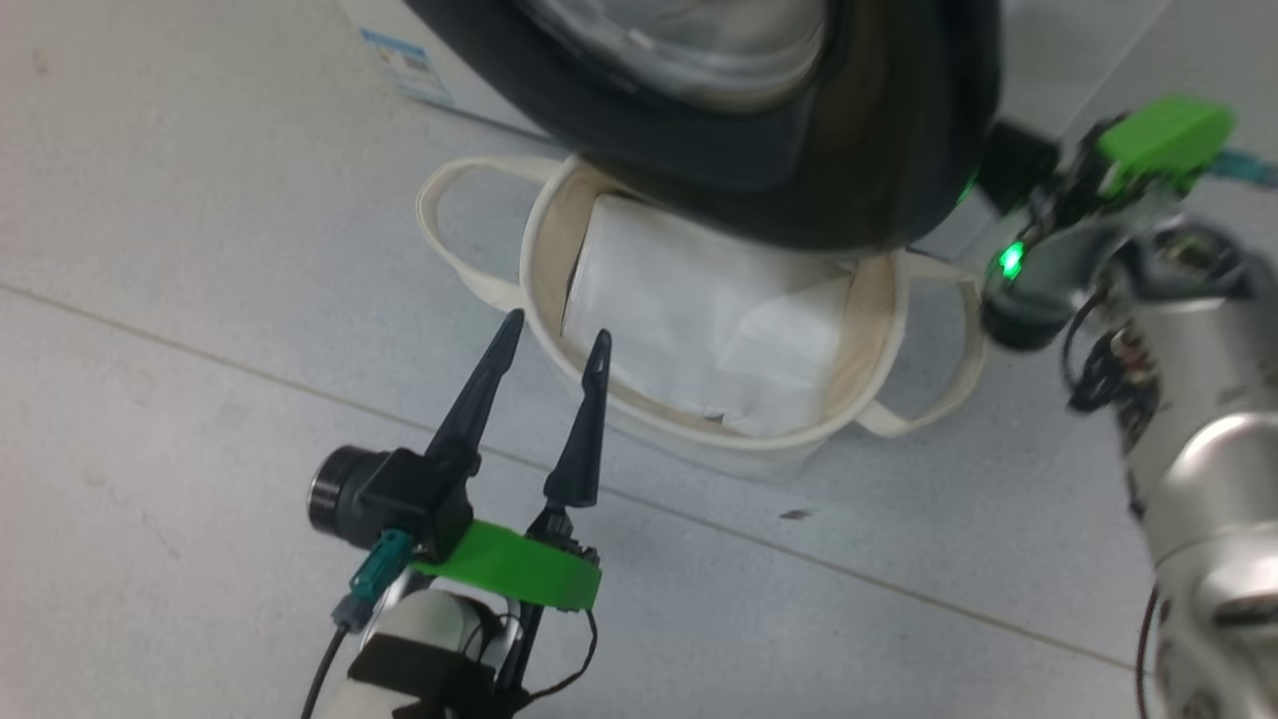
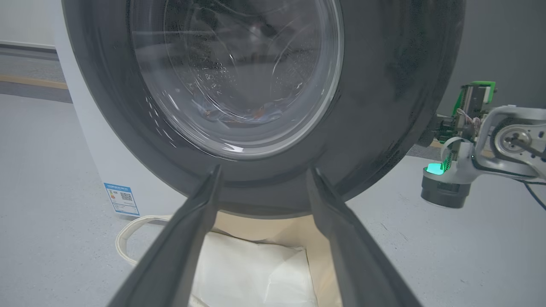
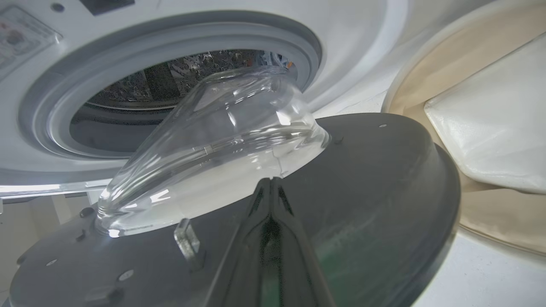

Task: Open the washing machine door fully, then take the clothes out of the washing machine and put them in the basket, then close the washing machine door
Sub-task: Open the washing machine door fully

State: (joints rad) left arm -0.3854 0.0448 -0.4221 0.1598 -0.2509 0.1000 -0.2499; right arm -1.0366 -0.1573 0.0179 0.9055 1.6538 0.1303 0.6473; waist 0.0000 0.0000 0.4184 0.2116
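On the lower front corner of the washing machine we see a small blue label with a QR code. Its print is too small to read. A pale sticker on the machine's front, in the right wrist view, is blurred, with no text legible.

The washing machine door stands partly open. Its glass bowl points toward the grey-blue gasket and the steel drum. Through the glass in the left wrist view we make out the clothes, a patch of light blue with orange marks, low in the drum. The basket sits on the floor just in front of the machine, partly under the door's black rim, with a white sheet lying in it.

Left end effector: fingers spread wide, holding nothing, pointing up the head view, tips over the basket's near rim. Its pale forearm rises from the bottom edge, lower left. In its own wrist view the two fingers frame the door's bottom rim.

Right end effector: fingers pressed together, nothing between them, lying along the door's inner face with the tips at the foot of the glass bowl. Whether they touch the door we cannot tell. In the head view the right arm's silver forearm comes in from the right edge. Its wrist, with a green part and a green light, reaches behind the door's right rim.
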